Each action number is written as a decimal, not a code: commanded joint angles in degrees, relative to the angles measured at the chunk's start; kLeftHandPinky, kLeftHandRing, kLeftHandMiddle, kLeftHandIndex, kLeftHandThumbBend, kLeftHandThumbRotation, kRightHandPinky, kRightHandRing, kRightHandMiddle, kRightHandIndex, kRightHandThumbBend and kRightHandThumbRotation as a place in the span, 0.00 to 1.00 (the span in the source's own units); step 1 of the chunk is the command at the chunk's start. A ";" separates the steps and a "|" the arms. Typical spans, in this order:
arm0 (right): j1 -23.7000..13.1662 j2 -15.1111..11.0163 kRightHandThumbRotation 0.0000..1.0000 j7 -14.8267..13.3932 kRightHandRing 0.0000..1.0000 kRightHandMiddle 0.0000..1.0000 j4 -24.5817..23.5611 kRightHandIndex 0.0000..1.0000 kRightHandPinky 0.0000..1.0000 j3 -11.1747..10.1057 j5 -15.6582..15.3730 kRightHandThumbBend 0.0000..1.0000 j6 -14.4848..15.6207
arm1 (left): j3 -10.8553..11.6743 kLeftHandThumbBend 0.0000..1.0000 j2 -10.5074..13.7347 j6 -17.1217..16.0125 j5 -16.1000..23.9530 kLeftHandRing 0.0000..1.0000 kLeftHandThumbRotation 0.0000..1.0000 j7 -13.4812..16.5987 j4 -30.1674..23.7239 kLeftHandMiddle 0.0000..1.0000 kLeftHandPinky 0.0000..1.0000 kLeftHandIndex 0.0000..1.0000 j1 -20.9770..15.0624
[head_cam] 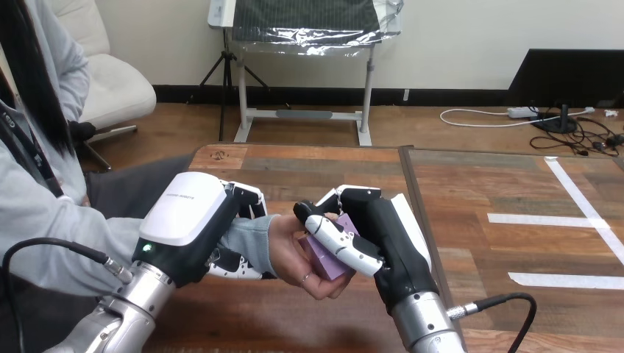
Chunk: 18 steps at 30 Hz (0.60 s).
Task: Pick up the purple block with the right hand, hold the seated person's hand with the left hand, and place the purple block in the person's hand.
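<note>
The right hand [388, 246] reaches in from the lower right with its fingers curled round the purple block [324, 262], one black-and-white finger [342, 241] lying across the block's top face and pinning it. The block sits low in the middle of the table's near part, resting in the person's hand [289, 248], which is turned palm up and cupped under it, so robot hand and person's hand are both on it. The left hand [188, 220] comes in from the lower left and is closed on the person's wrist [257, 239] at the end of the grey sleeve [237, 241]: its white back covers the top, and its curled fingers [234, 267] show beneath the sleeve. The right hand's finger hides much of the block, and the person's fingertips cover its lower edge. What shows of the block seems to run longways from upper left to lower right, tilted down toward the person's palm, though its ends are too covered to be sure. All of this hangs just above the wooden table [324, 165]. Well apart at the right, white tape strips [541, 219] lie flat on the tabletop.
</note>
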 commanded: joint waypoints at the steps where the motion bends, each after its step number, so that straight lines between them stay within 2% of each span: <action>1: -4.72 0.13 0.45 0.69 0.18 0.23 -0.05 0.28 0.15 0.33 0.21 0.37 -2.37 | 1.56 0.88 -2.24 -0.92 -1.82 0.30 0.23 2.19 -4.87 0.35 0.28 0.38 -4.08; 7: -5.01 -0.42 0.59 -0.01 0.25 0.32 1.03 0.36 0.22 -0.12 -0.44 0.44 -4.75 | 2.20 0.88 -2.15 -0.07 -2.08 0.35 0.25 1.89 -6.27 0.40 0.33 0.43 -2.77; 14: -5.52 -1.51 0.68 -0.87 0.36 0.42 2.62 0.46 0.32 -0.90 -1.48 0.54 -7.98 | 3.08 0.87 -2.12 0.64 -2.70 0.40 0.26 1.89 -8.26 0.45 0.38 0.49 -0.98; 18: -5.70 -2.13 0.73 -1.13 0.44 0.49 2.69 0.53 0.40 -1.33 -2.11 0.63 -8.11 | 3.39 0.86 -2.05 0.93 -3.09 0.43 0.28 2.18 -9.04 0.49 0.41 0.53 -0.10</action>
